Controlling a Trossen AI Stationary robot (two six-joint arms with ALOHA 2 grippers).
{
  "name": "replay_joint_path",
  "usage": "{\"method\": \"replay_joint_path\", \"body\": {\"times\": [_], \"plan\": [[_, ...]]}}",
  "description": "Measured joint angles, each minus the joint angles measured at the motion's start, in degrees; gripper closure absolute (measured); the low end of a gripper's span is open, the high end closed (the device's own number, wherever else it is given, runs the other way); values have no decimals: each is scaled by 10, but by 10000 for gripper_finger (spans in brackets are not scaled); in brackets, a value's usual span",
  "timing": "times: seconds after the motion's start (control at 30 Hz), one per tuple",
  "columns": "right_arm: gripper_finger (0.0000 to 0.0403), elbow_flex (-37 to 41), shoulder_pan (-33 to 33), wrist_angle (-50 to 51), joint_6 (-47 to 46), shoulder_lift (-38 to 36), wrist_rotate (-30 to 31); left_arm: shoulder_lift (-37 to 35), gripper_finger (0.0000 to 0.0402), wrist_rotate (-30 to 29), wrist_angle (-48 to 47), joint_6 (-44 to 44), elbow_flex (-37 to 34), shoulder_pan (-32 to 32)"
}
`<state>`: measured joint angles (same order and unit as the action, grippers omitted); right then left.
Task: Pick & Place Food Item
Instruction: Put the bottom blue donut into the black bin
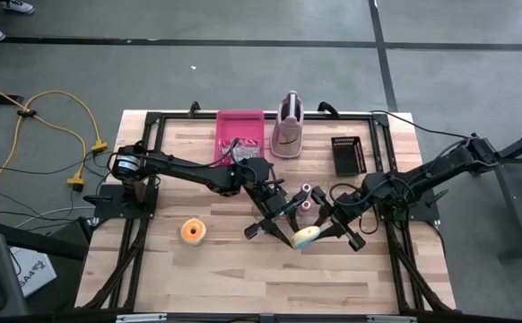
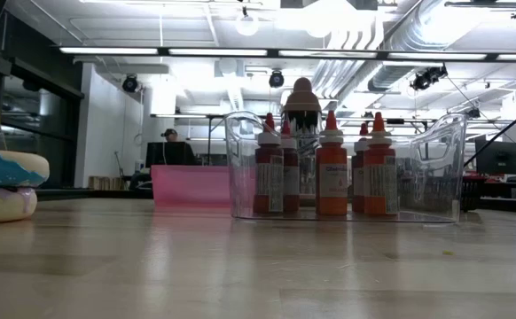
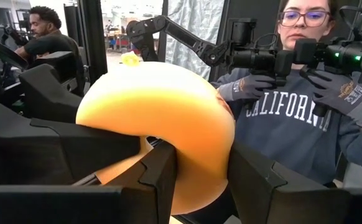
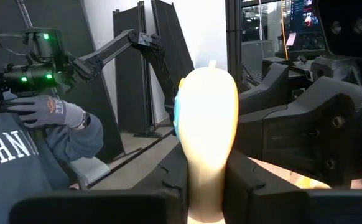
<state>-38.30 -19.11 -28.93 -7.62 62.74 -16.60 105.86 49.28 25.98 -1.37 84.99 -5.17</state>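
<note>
Doughnut (image 1: 306,238), the pale yellow ring with blue icing, hangs above the worktop (image 1: 243,278) at about five o'clock from the worktop's centre, caught between both arms. In the high view the left gripper (image 1: 283,226) comes in from ten o'clock and the right gripper (image 1: 337,229) from three o'clock, and they meet on it. In the left wrist view that gripper's jaws stand about a third open with the ring's rounded body wedged between them; in the right wrist view the right gripper's jaws are drawn nearly together, pinching the ring's thin edge.

Judging by this, the pick is done and a hand-over from one arm to the other is under way: both hold on, neither has let go. Left to do, as I read it, is one release and the carrying-off to wherever the food belongs; the pictures do not say which container that is.

The ring stands on edge, not flat. Its broad face is toward the left gripper, its narrow rim toward the right one. From above its long axis runs roughly from two o'clock to eight o'clock.

A second doughnut (image 1: 194,231), orange-iced, lies flat on the worktop at about eight o'clock, untouched.
</note>
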Motion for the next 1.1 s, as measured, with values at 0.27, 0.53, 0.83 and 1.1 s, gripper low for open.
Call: {"method": "replay_joint_path", "body": {"times": [0.27, 0.53, 0.83, 1.1], "plan": [[369, 0, 0, 0, 1, 0, 0, 0, 278, 0, 0, -1, 0, 0], [363, 0, 0, 0, 0, 0, -3, 0, 213, 1, 0, 0, 0, 0], [365, 0, 0, 0, -3, 0, -12, 0, 172, 22, 0, 0, 0, 0], [365, -1, 0, 56, -58, -30, -20, 0, 171, 24, 0, -1, 0, 2]]}}
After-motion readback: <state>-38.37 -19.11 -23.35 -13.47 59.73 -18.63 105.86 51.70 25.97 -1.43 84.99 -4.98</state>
